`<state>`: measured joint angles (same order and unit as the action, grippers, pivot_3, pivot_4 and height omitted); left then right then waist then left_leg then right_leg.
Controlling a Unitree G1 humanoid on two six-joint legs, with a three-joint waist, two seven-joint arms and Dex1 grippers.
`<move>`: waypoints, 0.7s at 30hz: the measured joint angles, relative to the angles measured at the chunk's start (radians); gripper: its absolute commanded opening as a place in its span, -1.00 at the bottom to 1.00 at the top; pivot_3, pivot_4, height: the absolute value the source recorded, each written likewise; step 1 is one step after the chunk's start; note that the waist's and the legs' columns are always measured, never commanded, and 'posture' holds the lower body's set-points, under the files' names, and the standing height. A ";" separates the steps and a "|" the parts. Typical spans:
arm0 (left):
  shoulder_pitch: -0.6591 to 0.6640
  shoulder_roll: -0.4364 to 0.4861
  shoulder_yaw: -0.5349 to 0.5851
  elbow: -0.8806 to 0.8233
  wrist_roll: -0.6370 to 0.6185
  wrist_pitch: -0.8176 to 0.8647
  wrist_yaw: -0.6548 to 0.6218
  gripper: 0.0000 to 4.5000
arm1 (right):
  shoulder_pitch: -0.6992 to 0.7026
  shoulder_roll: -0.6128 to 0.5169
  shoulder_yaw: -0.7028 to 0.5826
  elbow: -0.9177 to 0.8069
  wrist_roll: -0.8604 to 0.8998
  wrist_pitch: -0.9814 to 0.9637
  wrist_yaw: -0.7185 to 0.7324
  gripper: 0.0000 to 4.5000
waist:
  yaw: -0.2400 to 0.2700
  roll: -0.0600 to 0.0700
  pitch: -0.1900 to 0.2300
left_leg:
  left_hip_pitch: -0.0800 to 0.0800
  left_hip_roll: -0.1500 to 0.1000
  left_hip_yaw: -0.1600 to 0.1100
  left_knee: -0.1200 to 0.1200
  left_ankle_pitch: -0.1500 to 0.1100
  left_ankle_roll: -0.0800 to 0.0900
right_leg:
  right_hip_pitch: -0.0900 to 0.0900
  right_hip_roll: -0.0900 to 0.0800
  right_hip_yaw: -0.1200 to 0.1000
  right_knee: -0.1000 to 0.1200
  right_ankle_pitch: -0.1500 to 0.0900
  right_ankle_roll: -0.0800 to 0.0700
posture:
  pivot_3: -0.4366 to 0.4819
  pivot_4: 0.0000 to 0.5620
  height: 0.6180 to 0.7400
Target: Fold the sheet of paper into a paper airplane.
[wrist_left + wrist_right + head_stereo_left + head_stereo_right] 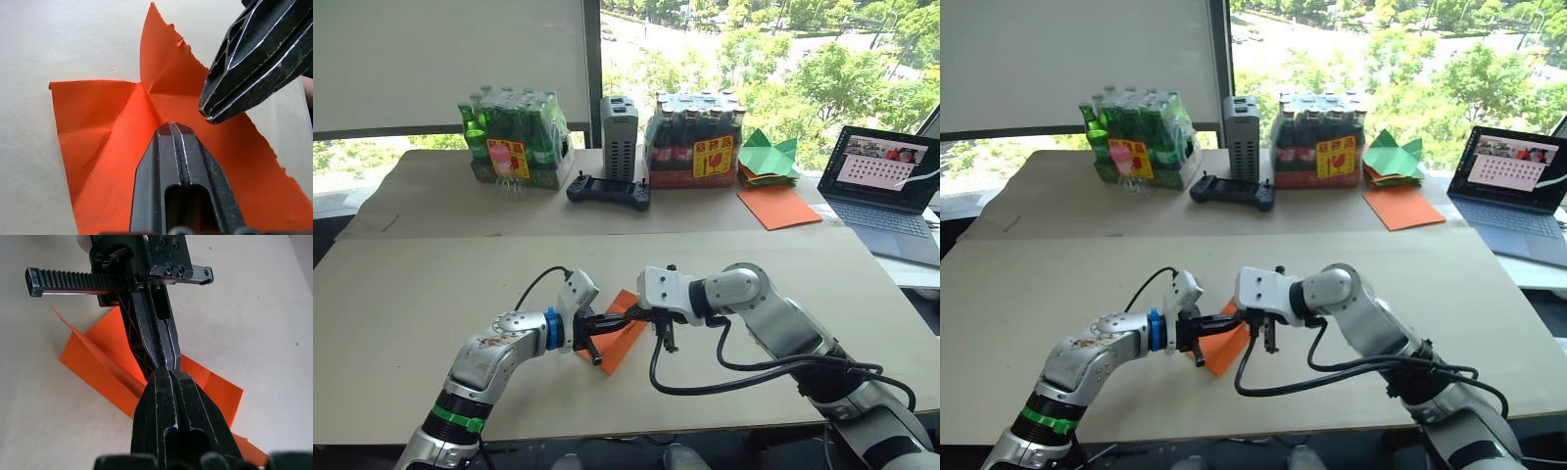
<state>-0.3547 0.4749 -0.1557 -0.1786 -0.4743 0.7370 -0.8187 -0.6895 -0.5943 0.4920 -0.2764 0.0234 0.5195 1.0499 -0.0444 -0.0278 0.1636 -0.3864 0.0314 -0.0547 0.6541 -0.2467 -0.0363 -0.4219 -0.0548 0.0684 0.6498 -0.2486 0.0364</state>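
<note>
The sheet of paper (623, 338) is bright orange, creased, and lies on the near table (431, 294) near its middle. One flap of it stands up along a ridge (93, 360). My left gripper (623, 319) is shut, its tips over the middle of the sheet where the creases meet (146, 90). My right gripper (632, 315) comes in from the opposite side, also shut, and its tips almost touch the left tips (164, 363) just above the paper. Nothing shows between either pair of fingers.
On the far table stand a pack of green bottles (514, 137), a grey box (619, 137), a black controller (608, 189) and a red-labelled bottle pack (695, 142). Green paper shapes (769, 152) and a smooth orange sheet (778, 206) lie at the right, beside a laptop (886, 186).
</note>
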 measured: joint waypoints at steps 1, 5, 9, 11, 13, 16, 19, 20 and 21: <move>0.000 0.000 0.000 0.000 0.000 0.000 0.000 -0.99 | 0.001 -0.007 0.000 -0.001 -0.001 -0.005 0.003 -1.00 | 0.000 0.000 0.000 | 0.000 0.000 0.000 0.001 0.000 0.000 | 0.000 0.000 0.000 0.000 0.000 0.000 | -0.05 -0.47 1.00; 0.000 0.000 0.000 0.005 0.002 -0.005 -0.001 -0.99 | 0.010 -0.018 0.000 -0.020 -0.001 -0.008 0.015 -1.00 | 0.000 0.000 0.000 | -0.001 0.000 0.000 0.004 -0.001 0.001 | 0.000 0.001 0.000 0.001 0.000 0.000 | -0.05 -0.47 1.00; 0.000 0.000 0.000 0.013 0.002 -0.012 -0.001 -0.99 | 0.028 -0.027 0.000 -0.038 -0.001 -0.008 0.019 -1.00 | 0.000 0.000 0.000 | -0.002 0.000 0.000 0.005 -0.001 0.001 | 0.000 0.000 0.000 0.001 0.000 0.001 | -0.05 -0.47 1.00; 0.001 0.000 0.000 0.020 0.002 -0.013 -0.002 -0.99 | 0.037 -0.040 0.000 -0.049 -0.001 -0.008 0.020 -1.00 | 0.001 0.000 0.000 | -0.002 0.000 0.000 0.006 -0.001 0.001 | 0.000 0.000 0.000 0.001 0.001 0.001 | -0.05 -0.47 1.00; 0.001 0.000 0.000 0.021 0.002 -0.014 -0.002 -0.99 | 0.039 -0.051 -0.002 -0.055 -0.001 -0.008 0.020 -1.00 | 0.001 0.000 0.000 | -0.002 0.000 0.000 0.006 -0.001 0.001 | 0.000 0.000 0.000 0.001 0.001 0.001 | -0.05 -0.47 1.00; 0.001 0.000 0.000 0.021 0.002 -0.015 -0.005 -0.99 | 0.044 -0.065 -0.003 -0.069 0.000 -0.008 0.023 -1.00 | 0.000 0.000 0.000 | -0.002 0.000 0.000 0.006 -0.001 0.001 | 0.000 0.000 0.000 0.001 0.001 0.001 | -0.05 -0.47 1.00; 0.001 0.000 0.000 0.021 0.003 -0.015 -0.008 -0.99 | 0.046 -0.072 -0.005 -0.074 0.000 -0.007 0.025 -1.00 | 0.001 0.000 0.000 | -0.002 0.000 0.000 0.006 -0.001 0.001 | 0.000 0.000 0.000 0.001 0.001 0.001 | -0.05 -0.47 1.00; 0.001 0.000 0.000 0.021 0.003 -0.016 -0.009 -0.99 | 0.048 -0.077 -0.005 -0.078 0.000 -0.007 0.025 -1.00 | 0.001 0.000 0.000 | -0.002 0.000 0.000 0.006 -0.001 0.001 | 0.000 0.000 0.000 0.001 0.001 0.001 | -0.05 -0.47 1.00; 0.001 0.000 -0.001 0.021 0.004 -0.017 -0.010 -0.99 | 0.054 -0.087 -0.007 -0.085 0.000 -0.007 0.027 -1.00 | 0.002 0.000 0.000 | -0.002 0.000 0.000 0.006 -0.001 0.001 | 0.000 0.000 0.000 0.001 0.001 0.001 | -0.05 -0.47 1.00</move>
<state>-0.3540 0.4748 -0.1563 -0.1572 -0.4705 0.7204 -0.8292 -0.6353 -0.6808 0.4848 -0.3618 0.0233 0.5128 1.0769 -0.0426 -0.0278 0.1636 -0.3885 0.0314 -0.0549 0.6599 -0.2473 -0.0352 -0.4216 -0.0546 0.0684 0.6509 -0.2481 0.0375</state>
